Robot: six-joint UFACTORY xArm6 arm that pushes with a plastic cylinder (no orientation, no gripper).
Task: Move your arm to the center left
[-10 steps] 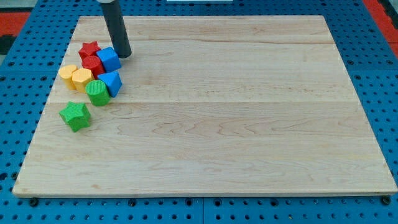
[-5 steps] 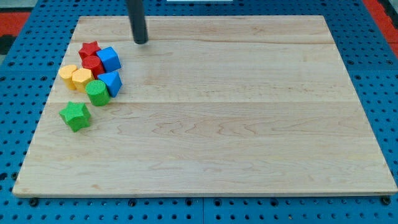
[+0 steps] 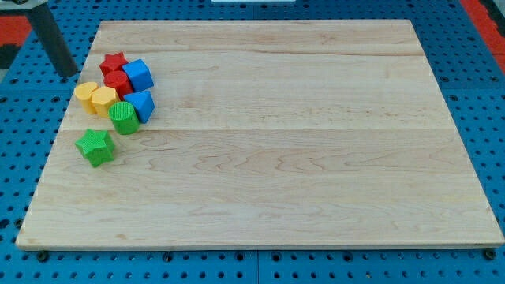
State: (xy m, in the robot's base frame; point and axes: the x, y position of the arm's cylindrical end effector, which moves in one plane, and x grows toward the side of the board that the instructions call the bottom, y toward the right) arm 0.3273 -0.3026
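My tip is at the view's left, just off the wooden board's left edge, to the left of the red star block and above the yellow blocks. It touches no block. The blocks sit in a cluster at the board's upper left: the red star, a red block, a blue cube, a blue block, two yellow blocks, and a green cylinder. A green star lies a little below the cluster.
The board lies on a blue pegboard table. A red area shows at the view's top left corner.
My tip went from beside the blue cube up and right to the board's top, then swept left to just off the board's left edge. The blocks have not moved.
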